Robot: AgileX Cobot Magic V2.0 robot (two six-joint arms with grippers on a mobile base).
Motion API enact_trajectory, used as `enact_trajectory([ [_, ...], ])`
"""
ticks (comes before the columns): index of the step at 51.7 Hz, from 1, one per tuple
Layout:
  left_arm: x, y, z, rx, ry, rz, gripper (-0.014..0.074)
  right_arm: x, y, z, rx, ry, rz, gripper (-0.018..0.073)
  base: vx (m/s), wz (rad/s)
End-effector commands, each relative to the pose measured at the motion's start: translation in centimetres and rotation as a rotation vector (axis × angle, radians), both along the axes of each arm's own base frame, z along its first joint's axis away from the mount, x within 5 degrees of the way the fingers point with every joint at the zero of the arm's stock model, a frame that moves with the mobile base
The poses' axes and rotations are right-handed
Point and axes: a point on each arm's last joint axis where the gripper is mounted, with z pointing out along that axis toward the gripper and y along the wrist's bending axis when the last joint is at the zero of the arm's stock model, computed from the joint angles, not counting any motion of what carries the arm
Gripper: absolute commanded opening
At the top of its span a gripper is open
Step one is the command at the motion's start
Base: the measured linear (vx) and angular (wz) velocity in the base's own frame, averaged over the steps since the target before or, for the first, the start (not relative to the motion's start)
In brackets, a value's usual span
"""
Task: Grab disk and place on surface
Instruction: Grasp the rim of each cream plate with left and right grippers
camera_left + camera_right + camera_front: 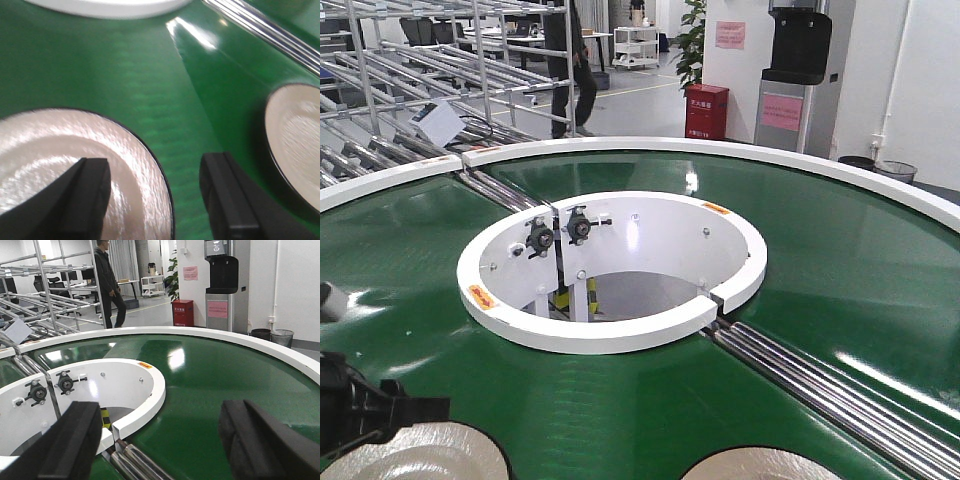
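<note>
- Left wrist view: a silvery brushed-metal round disk (65,150) lies flat on the glossy green conveyor belt (125,65), with its right rim between the spread black fingers of the left gripper (155,162).
- One finger (90,190) hangs over the disk face and the other over bare belt; contact cannot be told.
- Spread and empty, the right gripper (160,410) sees no disk, so the left arm is judged nearer.
- A second disk (295,135) lies well apart to the right.

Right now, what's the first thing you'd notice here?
A huge shiny green belt curves around a white ring in the middle. Two silvery disks lie on it at the near edge, and the left pincer hangs open over one disk's rim.
</note>
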Motion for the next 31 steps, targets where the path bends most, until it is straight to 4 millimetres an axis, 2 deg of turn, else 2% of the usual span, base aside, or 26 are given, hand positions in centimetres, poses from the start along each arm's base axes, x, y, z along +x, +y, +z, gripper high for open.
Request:
enact_trajectory([
  [1, 1.3, 1.9, 0.4, -0.057, -0.019, 0.067, 0.0501, -0.3, -0.1, 2.1, -0.014, -0.126, -0.007, 0.053, 0.0, 0.0],
  [7, 1.9, 5.4, -1.5, -0.08, 0.064, 0.152, 0.0501, -0.3, -0.1, 2.1, -0.014, -0.126, -0.007, 0.053, 0.0, 0.0],
  [14, 1.8, 9.2, -3.0, -0.041, 0.116, 0.253, 0.0501, -0.3, -0.1, 2.1, -0.019, -0.126, -0.007, 0.053, 0.0, 0.0],
  [18, 1.7, 10.9, -3.9, -0.028, 0.157, 0.312, 0.0501, -0.3, -0.1, 2.1, -0.04, -0.125, -0.009, 0.053, 0.0, 0.0],
  [31, 3.2, 12.2, -8.1, -0.052, 0.254, 0.333, 0.0501, -0.3, -0.1, 2.1, -0.04, -0.125, -0.009, 0.053, 0.0, 0.0],
])
